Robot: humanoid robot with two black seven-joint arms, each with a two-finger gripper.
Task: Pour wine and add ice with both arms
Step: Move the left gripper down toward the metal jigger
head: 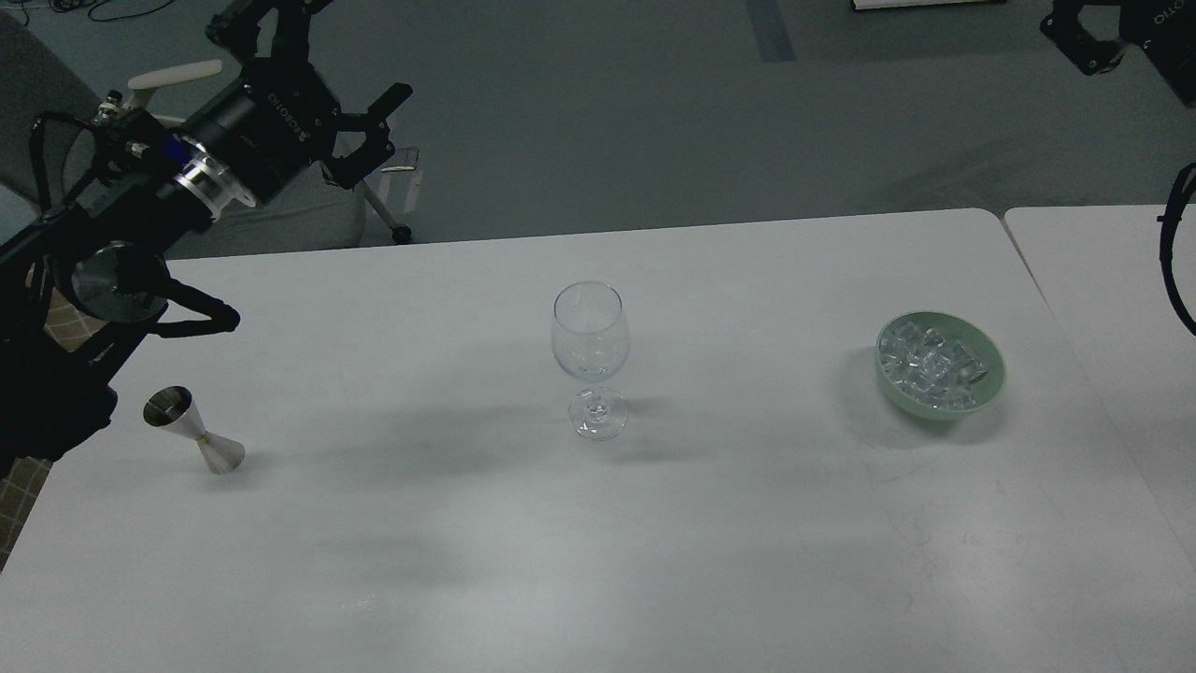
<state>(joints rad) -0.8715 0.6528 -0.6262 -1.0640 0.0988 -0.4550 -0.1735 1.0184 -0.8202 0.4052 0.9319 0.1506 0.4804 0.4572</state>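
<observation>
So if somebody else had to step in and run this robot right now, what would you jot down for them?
Left gripper: open, holding nothing, raised beyond the far left edge of the table.
Right gripper: only a dark part of that arm shows at the top right corner; its state cannot be told.
Wine glass: upright mid-table, looks empty.
Metal measuring cup: standing near the left, untouched.
Ice: heaped in the green bowl on the right.
Done: nothing visible yet.
Left: pour into the glass, then add ice.
</observation>
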